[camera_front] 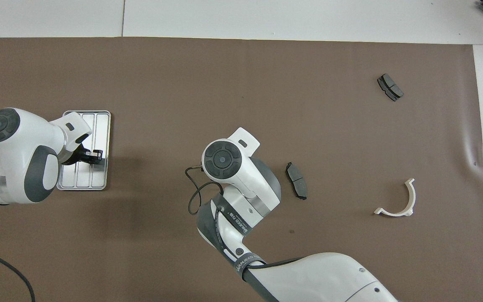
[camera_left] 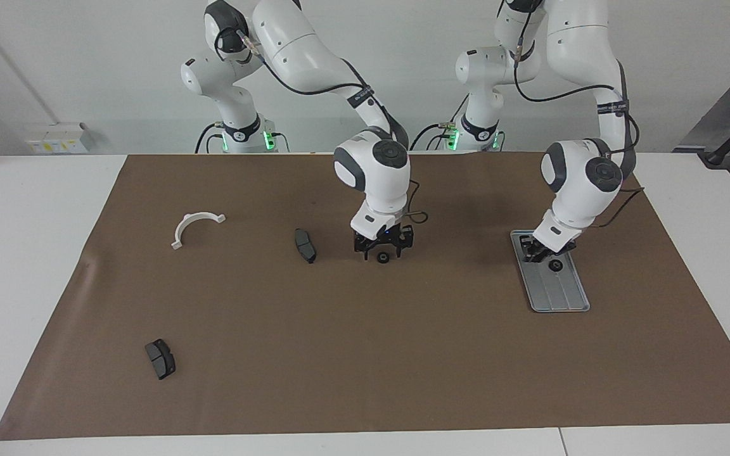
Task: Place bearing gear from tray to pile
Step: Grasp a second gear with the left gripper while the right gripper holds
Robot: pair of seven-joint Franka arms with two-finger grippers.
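The silver ridged tray (camera_left: 560, 294) lies on the brown mat toward the left arm's end; it also shows in the overhead view (camera_front: 99, 121). A small black bearing gear (camera_left: 555, 266) lies in the tray. My left gripper (camera_left: 537, 252) is low over the tray's end nearer to the robots, right beside that gear; in the overhead view (camera_front: 94, 156) it covers the gear. A second black gear (camera_left: 382, 256) lies on the mat at mid table. My right gripper (camera_left: 382, 248) stands open just over it, one finger on each side. Its hand hides this gear in the overhead view.
A dark brake pad (camera_left: 305, 245) lies beside the right gripper, toward the right arm's end. A white curved bracket (camera_left: 195, 225) lies farther toward that end. Another brake pad (camera_left: 160, 358) lies farther from the robots.
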